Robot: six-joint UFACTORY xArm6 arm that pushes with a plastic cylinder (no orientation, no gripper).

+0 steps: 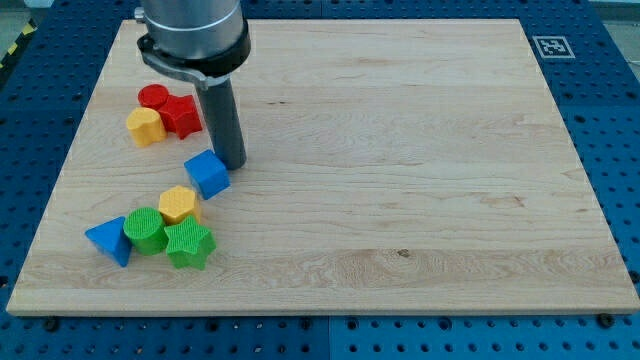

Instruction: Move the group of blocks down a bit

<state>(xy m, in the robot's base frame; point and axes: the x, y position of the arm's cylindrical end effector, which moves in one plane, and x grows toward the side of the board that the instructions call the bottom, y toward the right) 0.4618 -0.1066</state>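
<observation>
My tip (232, 163) rests on the wooden board (400, 150) at the view's upper left, touching or nearly touching the upper right side of a blue cube (208, 173). Above and left of the tip sit a red cylinder (153, 97), a red star (181, 115) and a yellow heart-like block (146, 126), packed together. Below the blue cube lies a yellow hexagonal block (178, 204). Under it are a green cylinder (146, 230), a green star (189, 244) and a blue triangular block (109, 240).
The board lies on a blue perforated table (620, 120). A black-and-white marker tag (551, 46) sits at the board's upper right corner. The arm's grey body (192, 30) hangs over the board's upper left.
</observation>
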